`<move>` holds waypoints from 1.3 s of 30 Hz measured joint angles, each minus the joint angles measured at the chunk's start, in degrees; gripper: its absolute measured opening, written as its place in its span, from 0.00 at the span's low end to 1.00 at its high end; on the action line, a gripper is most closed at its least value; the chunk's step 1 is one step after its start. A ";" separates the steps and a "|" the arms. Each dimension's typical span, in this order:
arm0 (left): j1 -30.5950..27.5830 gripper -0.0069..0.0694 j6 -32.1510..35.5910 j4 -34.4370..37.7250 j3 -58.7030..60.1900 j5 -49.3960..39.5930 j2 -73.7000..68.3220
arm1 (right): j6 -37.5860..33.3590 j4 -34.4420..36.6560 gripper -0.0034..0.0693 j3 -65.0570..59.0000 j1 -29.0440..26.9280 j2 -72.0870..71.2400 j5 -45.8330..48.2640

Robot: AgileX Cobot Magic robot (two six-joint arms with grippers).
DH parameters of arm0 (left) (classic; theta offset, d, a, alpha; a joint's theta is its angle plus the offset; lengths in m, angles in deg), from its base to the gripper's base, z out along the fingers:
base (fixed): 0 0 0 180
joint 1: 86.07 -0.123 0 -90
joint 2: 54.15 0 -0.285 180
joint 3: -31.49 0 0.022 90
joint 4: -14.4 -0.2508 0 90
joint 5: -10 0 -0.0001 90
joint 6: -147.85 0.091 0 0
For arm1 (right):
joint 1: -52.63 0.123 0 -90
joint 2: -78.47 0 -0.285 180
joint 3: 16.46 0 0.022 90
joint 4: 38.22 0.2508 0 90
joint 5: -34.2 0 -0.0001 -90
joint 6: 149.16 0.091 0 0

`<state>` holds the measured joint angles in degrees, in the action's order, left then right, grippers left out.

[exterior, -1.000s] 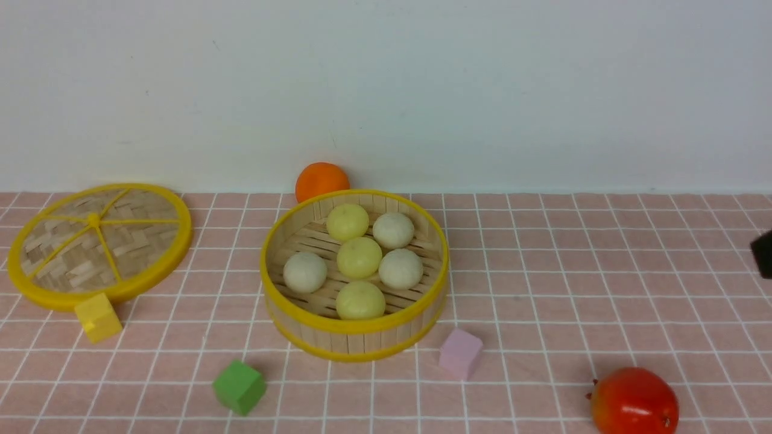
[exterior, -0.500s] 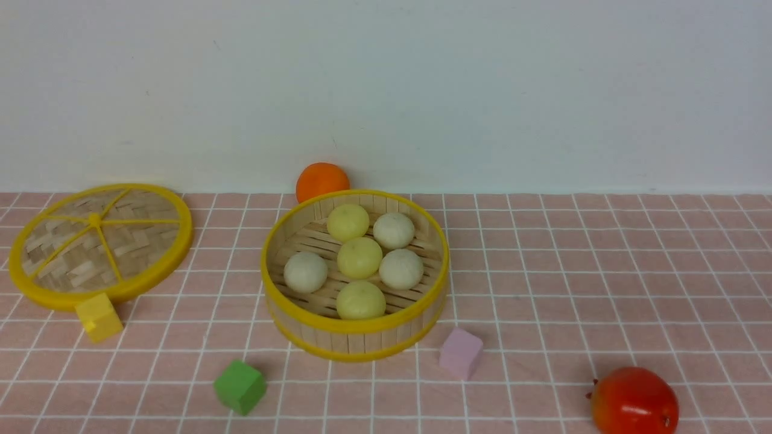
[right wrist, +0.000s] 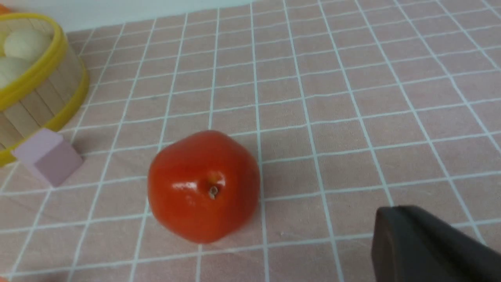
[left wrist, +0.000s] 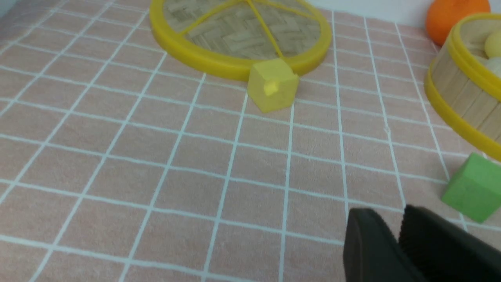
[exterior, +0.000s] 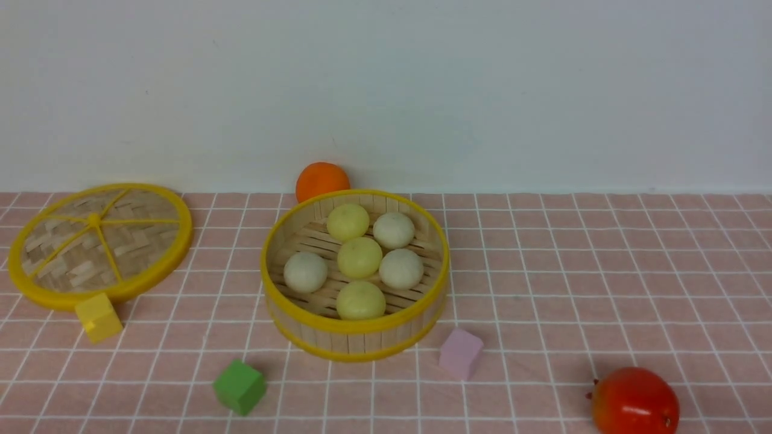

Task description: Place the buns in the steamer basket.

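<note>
Buns, six small smooth dough-like balls (exterior: pixel 359 257), three pale yellow and three off-white, all lie inside the round, deep bamboo-slat steamer basket (exterior: pixel 356 328) with yellow rims, which stands near the middle of the pink gridded worktop (exterior: pixel 573 271). They sit on its slatted floor, one yellow bun in the centre with the others ringed close around it. No bun shows anywhere outside the basket in any view, so the task looks finished as far as these pictures tell; nothing appears left but for the arms to stay clear.

Neither arm appears in the front view. In the left wrist view the left gripper (left wrist: pixel 395 235) hangs low over bare worktop near the green cube (left wrist: pixel 471 188), its jaws narrow, with only a thin slit between the two dark fingers and nothing held. In the right wrist view only one dark corner of the right gripper (right wrist: pixel 426 243) is visible at the edge, so I cannot tell from it how the jaws stand; it carries nothing that can be seen, and it hovers near the big red tomato-like fruit (right wrist: pixel 203 186).

Other items sit apart from the basket: the flat woven lid with yellow rim and spokes (exterior: pixel 99 244) off to the left, a yellow cube (exterior: pixel 98 317) touching its near edge, a pale pink cube (exterior: pixel 460 353) just beside the basket's front, and an orange fruit (exterior: pixel 321 179) behind it
</note>
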<state>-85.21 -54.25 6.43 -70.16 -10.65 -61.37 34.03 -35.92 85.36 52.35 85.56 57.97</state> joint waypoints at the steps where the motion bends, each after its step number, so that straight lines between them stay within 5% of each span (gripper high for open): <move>1: 0.00 0.32 0.00 0.00 0.00 0.00 0.00 | -0.14 0.38 0.07 -0.02 -0.07 -0.07 0.00; 39: 0.00 0.34 0.00 0.00 0.00 0.00 0.00 | -0.30 1.13 0.11 -0.07 -0.11 -0.07 -0.22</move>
<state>-85.21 -54.25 6.43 -70.16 -10.65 -61.37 33.73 -34.79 85.29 52.25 85.49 57.75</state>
